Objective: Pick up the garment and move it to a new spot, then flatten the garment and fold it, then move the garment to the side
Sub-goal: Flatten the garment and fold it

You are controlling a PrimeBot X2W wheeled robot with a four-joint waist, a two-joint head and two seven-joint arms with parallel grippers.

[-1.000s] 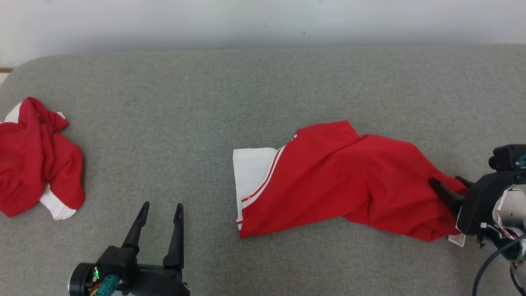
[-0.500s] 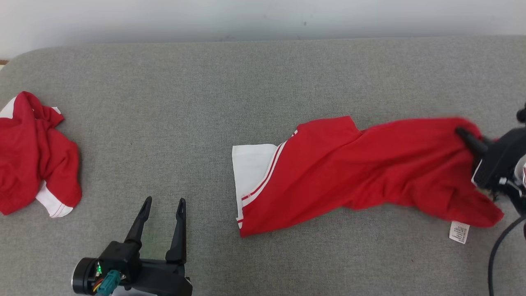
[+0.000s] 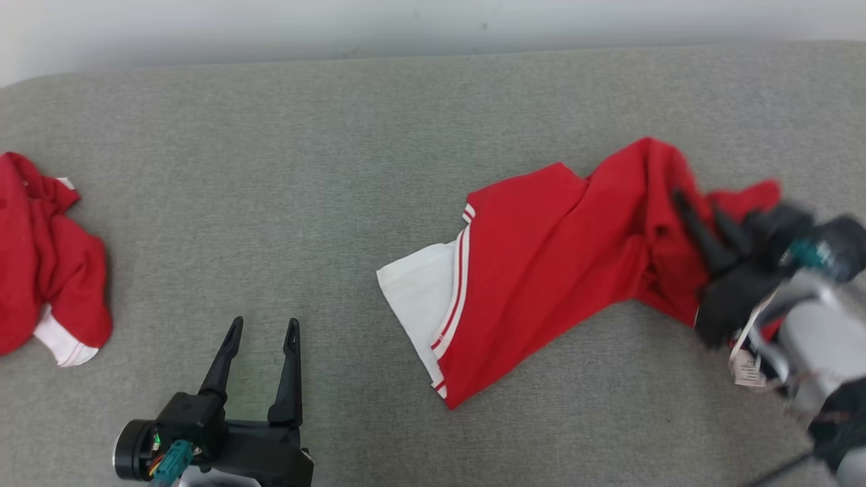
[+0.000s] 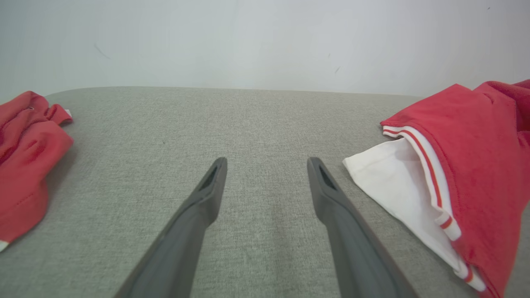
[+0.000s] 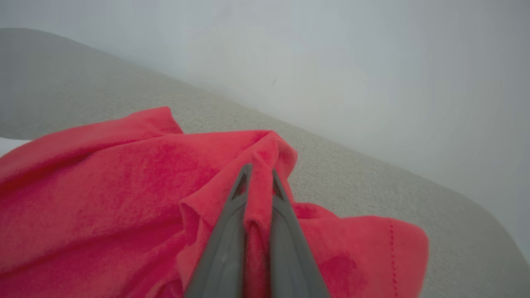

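Right fingers [image 5: 232,231], blurred in head view, pinch the garment [image 3: 541,257]; left fingers [image 4: 194,223] wide; red cloth [image 3: 40,270] cut off

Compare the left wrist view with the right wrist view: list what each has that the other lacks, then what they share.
Left wrist view, not the right: the left gripper, open; the crumpled red garment at its far left; and the striped trim where the red and white garment turns white.
Right wrist view, not the left: the right gripper, shut on a pinched ridge of that garment's red cloth.
Both: the red and white garment, the grey upholstered surface and the pale wall.
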